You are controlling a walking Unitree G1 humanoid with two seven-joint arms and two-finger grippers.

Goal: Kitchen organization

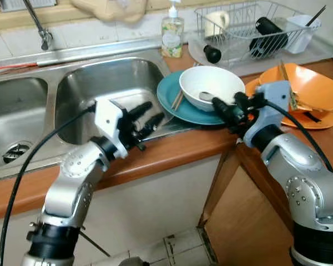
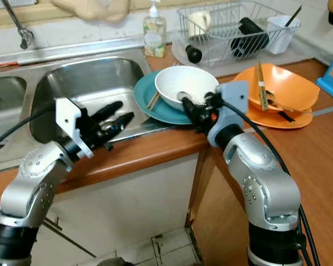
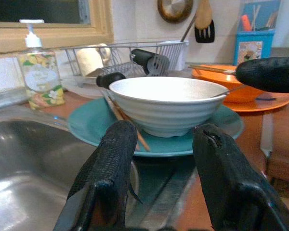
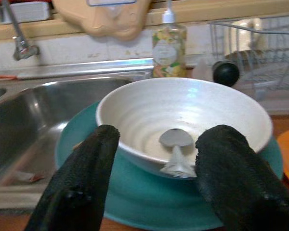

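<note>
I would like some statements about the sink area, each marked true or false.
1. The white bowl sits on the teal plate. True.
2. A spoon lies inside the white bowl. True.
3. The right end effector holds the orange bowl. False: it is open, at the white bowl's rim.
4. The soap bottle lies in the dish rack. False: it stands beside it.
5. The left end effector is open. True.

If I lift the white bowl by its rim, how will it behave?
The white bowl looks ceramic: probably rigid, heavyish and breakable. Its glazed rim may slip between the fingers. The spoon inside would likely slide if it tilts.
</note>
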